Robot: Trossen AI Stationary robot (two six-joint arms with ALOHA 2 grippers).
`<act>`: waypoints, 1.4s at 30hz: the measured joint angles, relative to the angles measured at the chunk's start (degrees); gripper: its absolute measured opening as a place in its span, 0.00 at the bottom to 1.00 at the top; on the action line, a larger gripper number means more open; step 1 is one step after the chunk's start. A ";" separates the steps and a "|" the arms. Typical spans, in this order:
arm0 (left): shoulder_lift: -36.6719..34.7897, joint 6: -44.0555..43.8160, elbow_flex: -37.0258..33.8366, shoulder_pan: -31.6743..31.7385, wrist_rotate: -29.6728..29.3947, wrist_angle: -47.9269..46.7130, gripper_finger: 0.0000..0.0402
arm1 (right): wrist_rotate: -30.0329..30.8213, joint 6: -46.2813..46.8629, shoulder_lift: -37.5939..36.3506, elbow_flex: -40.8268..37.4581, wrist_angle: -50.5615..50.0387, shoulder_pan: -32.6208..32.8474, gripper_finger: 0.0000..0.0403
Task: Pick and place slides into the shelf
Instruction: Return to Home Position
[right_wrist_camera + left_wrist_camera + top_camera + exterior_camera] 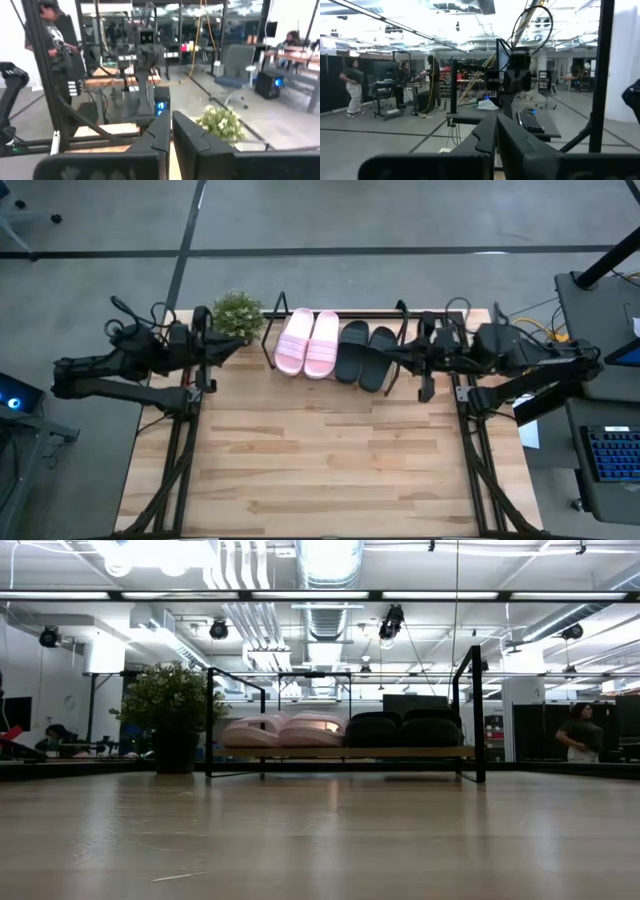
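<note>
The shelf [340, 315], a low black-tube rack with a wooden board [340, 752], stands at the table's far edge. On the board lie the slides side by side, soles down: a pink pair [308, 342] [285, 730] on the left and a black pair [366, 355] [403, 728] on the right. My left gripper [238, 350] [496, 135] is shut on nothing, left of the shelf and pointing right. My right gripper [388, 360] [171, 132] is shut on nothing, just right of the black pair and pointing left. Neither gripper shows in the low view.
A potted green plant [238, 313] [172, 705] [222, 122] stands on the table's far left corner beside the shelf, just beyond my left gripper. The wooden tabletop [330, 470] stretches bare toward the near edge. People stand at desks in the room behind.
</note>
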 joint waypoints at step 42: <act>-33.60 2.31 -21.51 -0.04 -4.30 -21.58 0.00 | -4.44 -1.33 -34.31 -48.76 19.94 -5.78 0.02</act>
